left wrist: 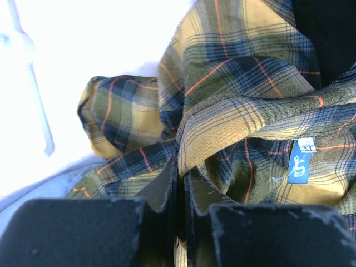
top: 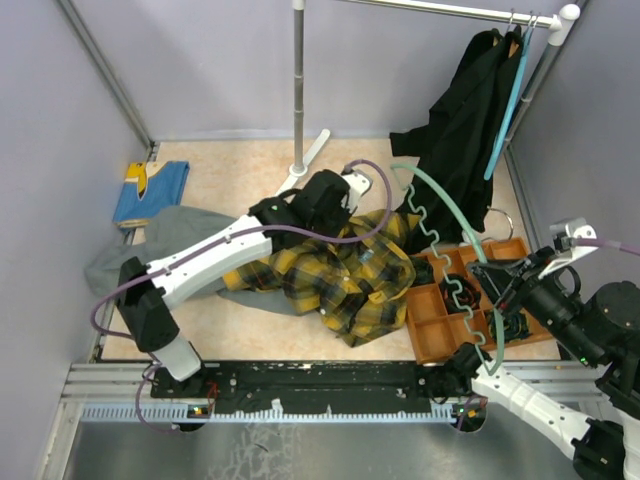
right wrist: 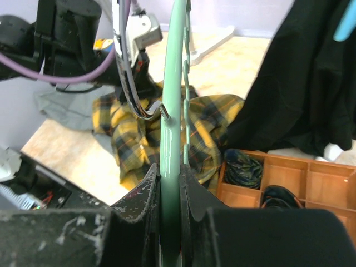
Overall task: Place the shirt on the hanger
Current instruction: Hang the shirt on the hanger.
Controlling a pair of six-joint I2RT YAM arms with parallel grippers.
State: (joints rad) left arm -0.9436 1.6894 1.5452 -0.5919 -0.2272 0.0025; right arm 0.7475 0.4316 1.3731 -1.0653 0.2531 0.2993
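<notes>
Right wrist view has the pale teal plastic hanger (right wrist: 172, 100), smooth arc and wavy bar, standing edge-on, clamped in the right pincer (right wrist: 168, 175) above a wooden compartment tray (top: 432, 340), while just beside it the crumpled yellow plaid shirt (top: 330, 275) lies mid-counter (top: 230, 180), one fold clenched in the left pincer (left wrist: 181, 181), bare beige surface beyond.

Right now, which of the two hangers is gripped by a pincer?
The pale green hanger with the wavy bar, clamped in the right pincer. The other, the blue hanger, hangs on the rail beside a black garment.
</notes>
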